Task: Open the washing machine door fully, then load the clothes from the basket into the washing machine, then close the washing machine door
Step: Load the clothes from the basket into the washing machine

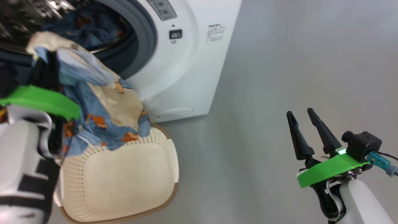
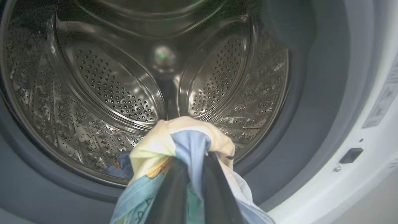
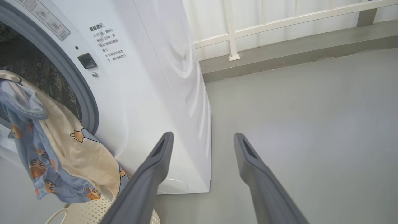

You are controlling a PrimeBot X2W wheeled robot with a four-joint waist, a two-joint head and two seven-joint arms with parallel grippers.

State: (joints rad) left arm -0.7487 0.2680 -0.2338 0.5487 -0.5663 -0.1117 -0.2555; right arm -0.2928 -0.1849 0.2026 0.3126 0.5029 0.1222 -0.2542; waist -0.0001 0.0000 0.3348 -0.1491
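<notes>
The clothes point(image 1: 102, 115) hang from our left gripper point(image 2: 194, 160), whose jaws are closed tight on the blue and cream fabric, just before the mouth of the washing machine point(image 1: 186, 62). Their lower end hangs above the basket point(image 1: 124, 186). Another blue piece point(image 2: 119, 166) lies in the drum point(image 2: 118, 77). Our right gripper point(image 1: 299, 111) stands open and empty, well apart.
</notes>
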